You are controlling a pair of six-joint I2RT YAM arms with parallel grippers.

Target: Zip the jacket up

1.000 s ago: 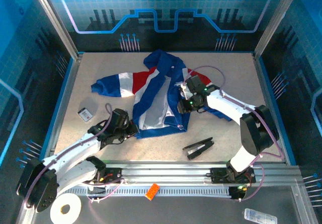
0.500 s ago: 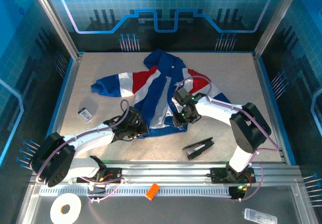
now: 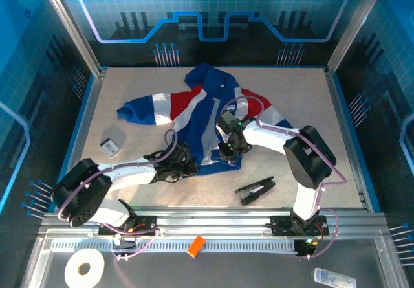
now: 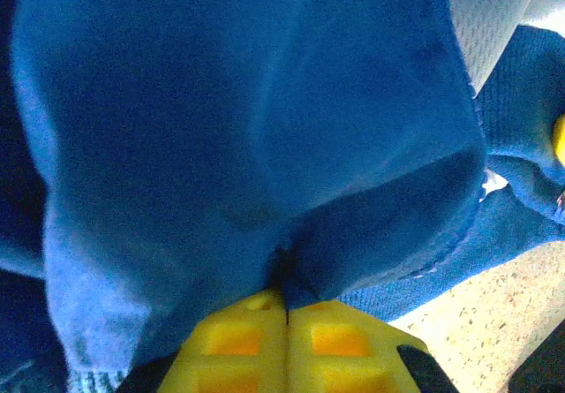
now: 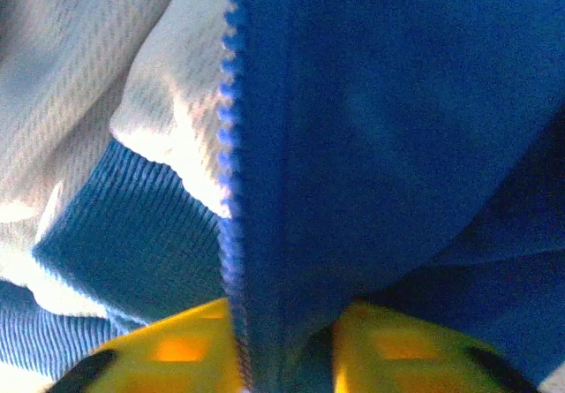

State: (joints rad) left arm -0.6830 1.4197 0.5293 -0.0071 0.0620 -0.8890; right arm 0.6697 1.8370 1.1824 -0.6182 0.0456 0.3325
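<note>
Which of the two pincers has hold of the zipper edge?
The right pincer: the jacket zipper teeth run down between its yellow fingers. The left pincer pinches plain blue cloth.

Over the last second: left fingers point(image 3: 187, 167) slid right, onto the hem of the royal-blue hooded fabric jacket with red and white bands point(image 3: 200, 116). Right fingers point(image 3: 228, 149) came left and nearer. Pale lining mostly covered now; front edges drawn closer.
</note>
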